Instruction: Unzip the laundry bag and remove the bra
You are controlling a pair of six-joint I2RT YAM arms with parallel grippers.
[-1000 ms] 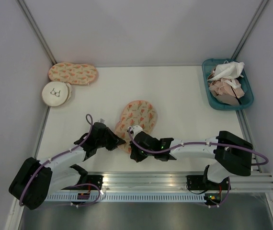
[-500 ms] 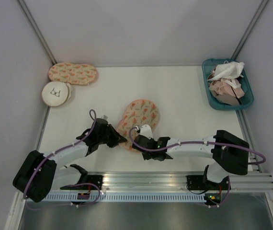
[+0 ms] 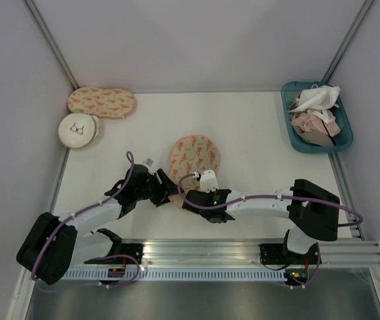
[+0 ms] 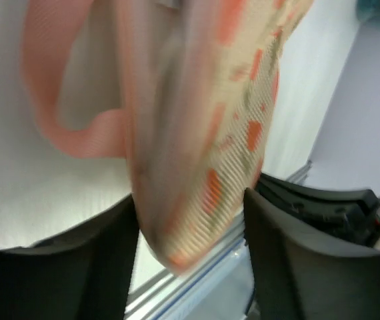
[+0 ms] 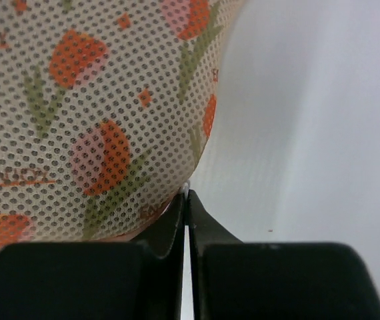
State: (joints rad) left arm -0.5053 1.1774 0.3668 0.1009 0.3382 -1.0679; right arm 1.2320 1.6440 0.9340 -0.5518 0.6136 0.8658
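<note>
**Printed bag fills the gap between spread fingers**

A blurred, cream mesh laundry bag (image 4: 203, 133) with orange-red print runs down the middle of the picture. Its rounded lower end sits in the gap of the left gripper (image 4: 189, 227), whose two dark fingers (image 4: 90, 267) stand apart on either side. A pink fabric loop strap (image 4: 57, 113) curves off the bag's left edge over the white table (image 4: 17, 200). A black machine part (image 4: 330, 210) lies at the right.

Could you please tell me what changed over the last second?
The right gripper, shut at the edge of the laundry bag, slid rightward along it, barely shifting the bag. The left gripper followed and parted its jaws around the bag's end. The basket, printed case and round pouch stayed put.
</note>
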